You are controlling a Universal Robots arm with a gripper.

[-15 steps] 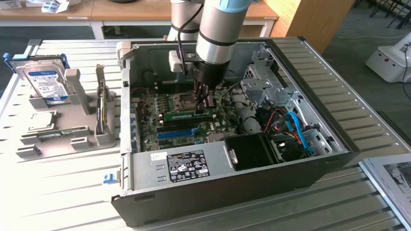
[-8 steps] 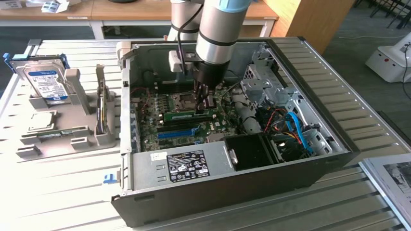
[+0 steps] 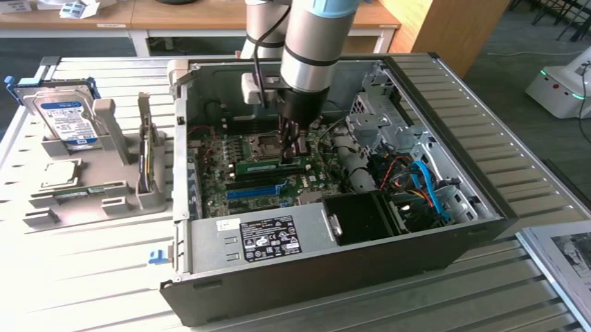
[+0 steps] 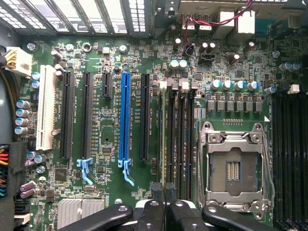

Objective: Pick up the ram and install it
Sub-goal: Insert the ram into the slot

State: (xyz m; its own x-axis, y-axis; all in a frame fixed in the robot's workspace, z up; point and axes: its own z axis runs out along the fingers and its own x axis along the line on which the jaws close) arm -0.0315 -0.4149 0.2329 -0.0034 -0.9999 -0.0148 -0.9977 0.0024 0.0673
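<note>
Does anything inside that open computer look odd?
The square metal socket on the board holds no chip, so it looks bare. The green memory stick in the end effector lines up with the black slots. Nothing looks spilled or broken.

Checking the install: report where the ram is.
In the exterior view the ram sits inside the case, between the processor socket and the blue slot, the claw shut on its end toward the exterior view's right.

A workshop-like lab: open computer case [image 3: 323, 280] on slatted workbench [image 3: 93, 294], desks [image 3: 185, 15] behind.
</note>
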